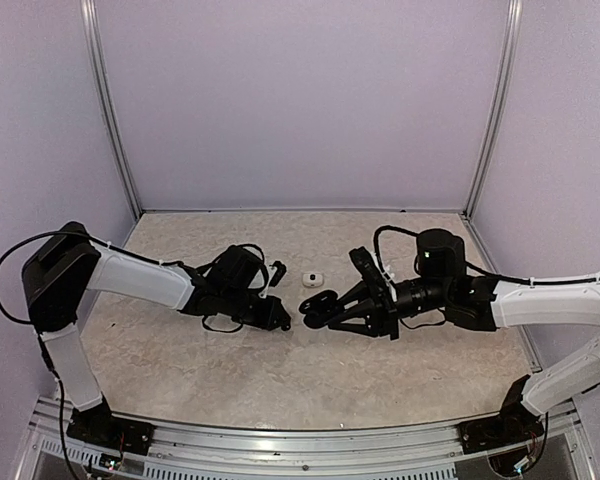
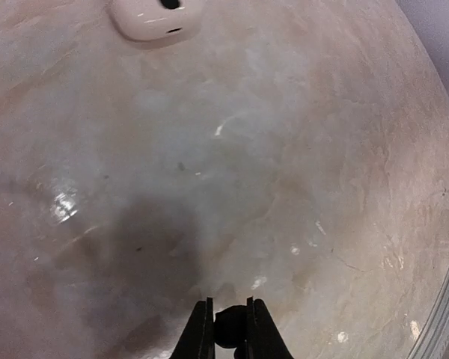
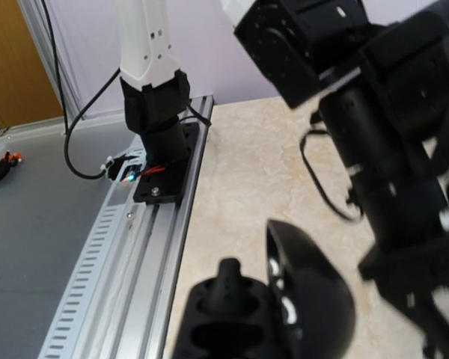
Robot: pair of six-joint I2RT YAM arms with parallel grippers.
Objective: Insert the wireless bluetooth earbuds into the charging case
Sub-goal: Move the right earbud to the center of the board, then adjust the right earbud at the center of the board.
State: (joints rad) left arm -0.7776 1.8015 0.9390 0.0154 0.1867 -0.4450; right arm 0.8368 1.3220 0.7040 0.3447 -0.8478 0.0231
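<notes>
Left wrist view: we judge the tiny black earbud [image 2: 226, 330] could slip or seat crooked, as our left gripper [image 2: 229, 313] pinches it only at nearly closed fingertips. Our right gripper [image 1: 327, 305] clamps the open charging case [image 3: 307, 299] just beside it; a white case [image 2: 153, 19] lies apart.

No text, label, brand or number can be read on anything here.

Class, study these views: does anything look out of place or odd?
Nothing is spilled or damaged. One oddity: a white case lies alone on the table, while the right claw holds the open black case and the left claw grips a bud.
</notes>
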